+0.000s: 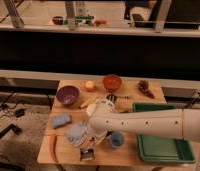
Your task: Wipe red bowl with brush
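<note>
Currently, the gripper (pixel 88 149) is clamping its jaws onto the black-handled, pale-bristled brush (pixel 86 154) at the wooden table's (pixel 128 152) 7 o'clock; next, lifting toward the small orange-red bowl (pixel 112 81) at 12 o'clock.

1. Warm, dim indoor light falls from above onto the worktop (pixel 143 92).
2. The band behind it is dark.
3. The gripper (pixel 88 150), low over the front of the worktop, is soft and blurred.
4. Everything is slightly out of focus.
</note>
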Robot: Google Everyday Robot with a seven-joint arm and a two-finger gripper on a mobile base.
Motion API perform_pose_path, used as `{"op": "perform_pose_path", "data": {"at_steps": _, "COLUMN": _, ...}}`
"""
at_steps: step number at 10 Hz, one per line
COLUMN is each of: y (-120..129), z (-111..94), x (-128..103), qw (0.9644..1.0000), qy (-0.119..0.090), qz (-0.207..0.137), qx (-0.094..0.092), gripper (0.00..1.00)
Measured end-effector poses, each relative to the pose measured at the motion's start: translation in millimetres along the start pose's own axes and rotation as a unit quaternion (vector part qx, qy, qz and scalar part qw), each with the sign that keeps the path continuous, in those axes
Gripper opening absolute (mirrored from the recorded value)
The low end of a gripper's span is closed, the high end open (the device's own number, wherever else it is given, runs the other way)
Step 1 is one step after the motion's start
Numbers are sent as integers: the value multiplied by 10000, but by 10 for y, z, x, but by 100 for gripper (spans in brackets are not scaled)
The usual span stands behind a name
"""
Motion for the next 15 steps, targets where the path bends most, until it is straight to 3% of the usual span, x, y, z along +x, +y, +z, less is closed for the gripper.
{"op": "perform_pose_path", "data": {"at_steps": 3, "y": -122, "z": -244, "x": -155, "qw": 9970, "qy": 164, "qz": -678, "qx": 350, "gripper": 3}}
{"op": "perform_pose_path", "data": {"at_steps": 7, "y": -288, "z": -995, "x": -184, "qw": 9902, "qy": 331, "qz": -1033, "qx": 877, "gripper": 3}}
{"op": "perform_pose_path", "data": {"at_steps": 9, "y": -407, "z": -1351, "x": 32, "qw": 9870, "qy": 507, "qz": -1073, "qx": 1087, "gripper": 3}}
{"op": "perform_pose_path", "data": {"at_steps": 13, "y": -497, "z": -2057, "x": 796, "qw": 9827, "qy": 1010, "qz": -749, "qx": 1360, "gripper": 3}}
{"op": "perform_pose_path", "data": {"at_steps": 14, "y": -470, "z": -2157, "x": 937, "qw": 9820, "qy": 1108, "qz": -662, "qx": 1380, "gripper": 3}}
{"op": "perform_pose_path", "data": {"at_steps": 15, "y": -475, "z": -2169, "x": 935, "qw": 9823, "qy": 1083, "qz": -644, "qx": 1386, "gripper": 3}}
